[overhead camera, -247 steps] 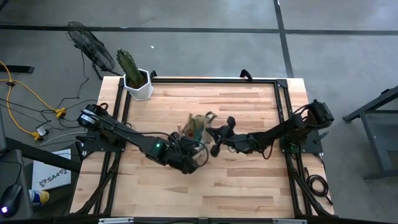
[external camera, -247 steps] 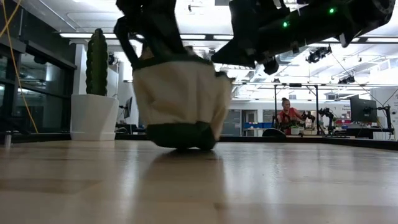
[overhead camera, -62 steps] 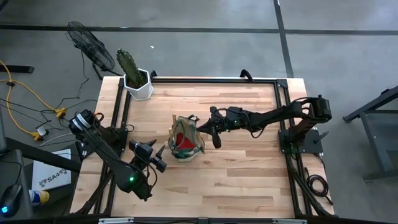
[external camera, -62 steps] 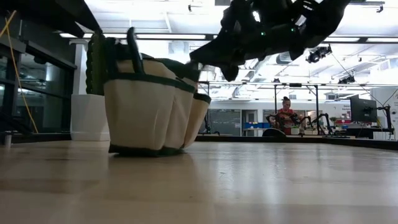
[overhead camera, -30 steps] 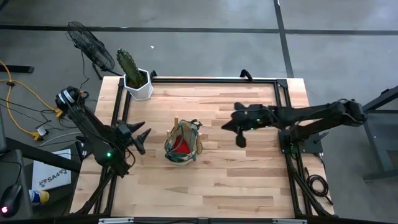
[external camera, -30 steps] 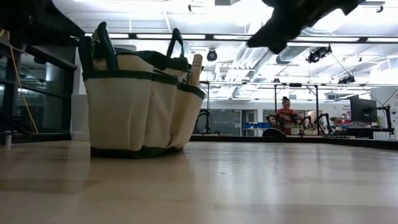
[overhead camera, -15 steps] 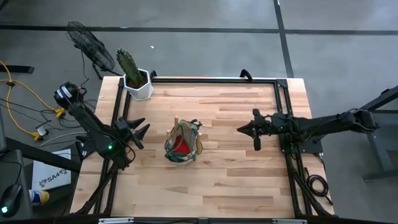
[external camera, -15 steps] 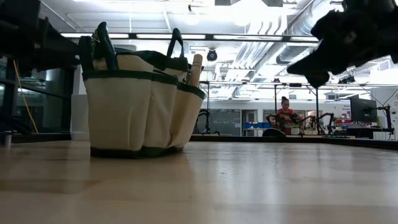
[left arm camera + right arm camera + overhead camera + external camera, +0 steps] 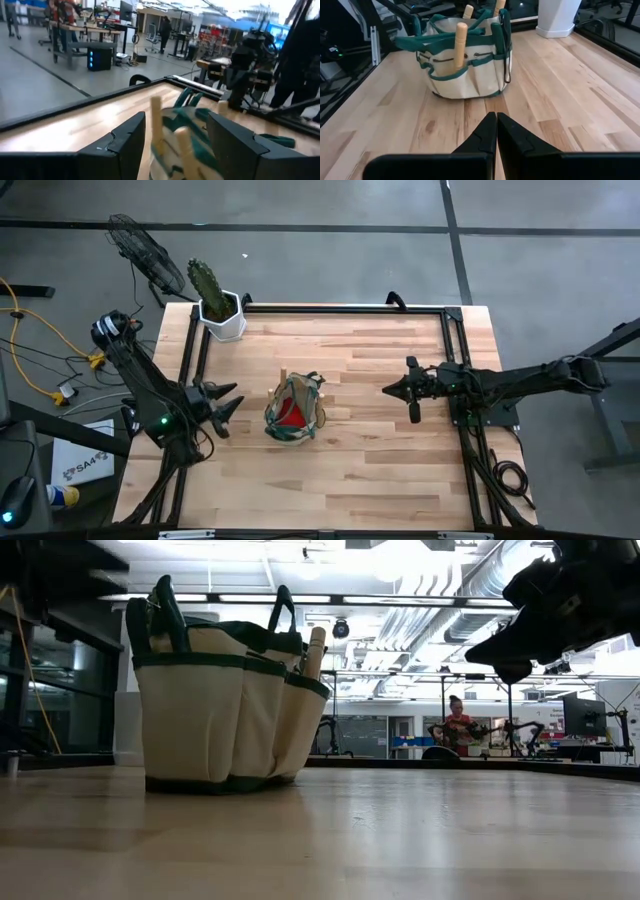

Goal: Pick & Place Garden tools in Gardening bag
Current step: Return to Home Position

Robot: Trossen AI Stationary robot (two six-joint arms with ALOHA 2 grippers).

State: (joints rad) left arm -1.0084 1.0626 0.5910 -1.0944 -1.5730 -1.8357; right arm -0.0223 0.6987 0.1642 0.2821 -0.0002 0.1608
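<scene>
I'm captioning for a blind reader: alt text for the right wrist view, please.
A tan bag with green trim stands on the wooden table, three wooden handles sticking up from it. The right gripper, shut, points at it without touching.

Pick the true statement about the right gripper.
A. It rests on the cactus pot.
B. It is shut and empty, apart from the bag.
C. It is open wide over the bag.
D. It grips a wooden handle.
B: the right wrist view shows the right gripper shut on nothing, pointing at the bag from some way off.
</scene>
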